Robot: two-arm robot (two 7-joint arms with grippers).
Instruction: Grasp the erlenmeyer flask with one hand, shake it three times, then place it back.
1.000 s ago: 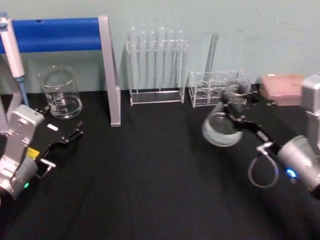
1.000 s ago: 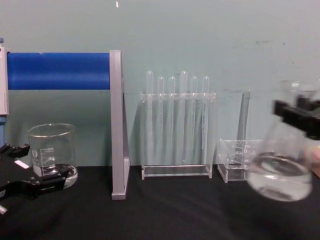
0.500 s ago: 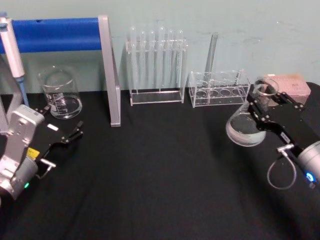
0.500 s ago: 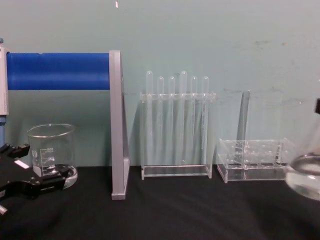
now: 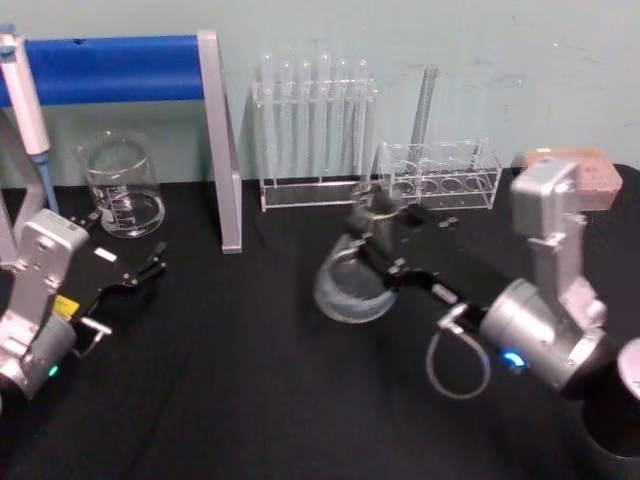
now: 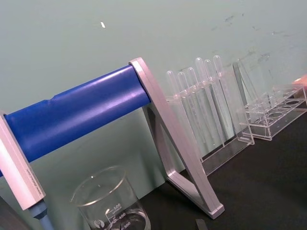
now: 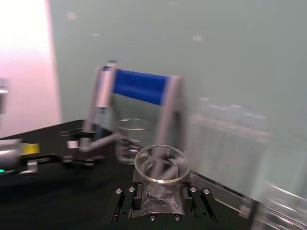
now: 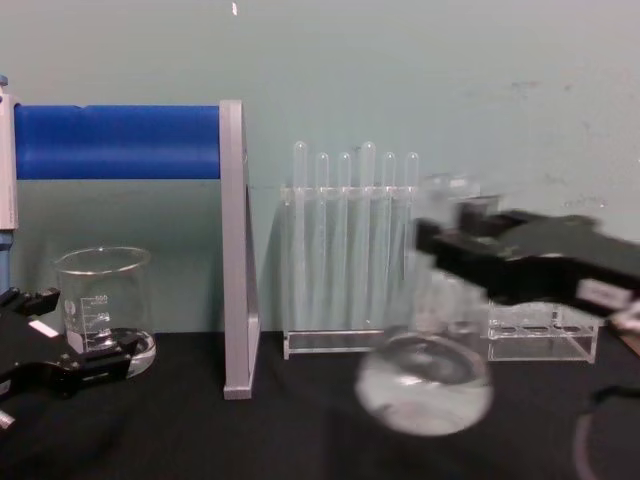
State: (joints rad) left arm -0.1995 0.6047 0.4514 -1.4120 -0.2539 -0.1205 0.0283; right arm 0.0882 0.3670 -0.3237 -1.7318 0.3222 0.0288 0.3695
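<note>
The erlenmeyer flask (image 5: 350, 287) is clear glass with a little clear liquid in its wide base (image 8: 425, 388). It hangs tilted, low over the black table near the middle. My right gripper (image 5: 379, 222) is shut on its narrow neck, with the black fingers (image 8: 470, 250) clamped just under the flared rim (image 7: 160, 164). The right arm reaches in from the right. My left gripper (image 5: 138, 274) rests open and empty at the left side of the table, close to the beaker (image 8: 102, 305).
A blue-barred grey stand (image 5: 218, 140) stands at the back left, with a pipette (image 5: 24, 100) on it. Behind the flask are a rack of test tubes (image 5: 314, 130) and a low acrylic rack (image 5: 445, 176). A pink box (image 5: 580, 168) sits at the far right.
The right gripper swung the flask out to the far right, then back left toward the middle. The left arm has not moved.
</note>
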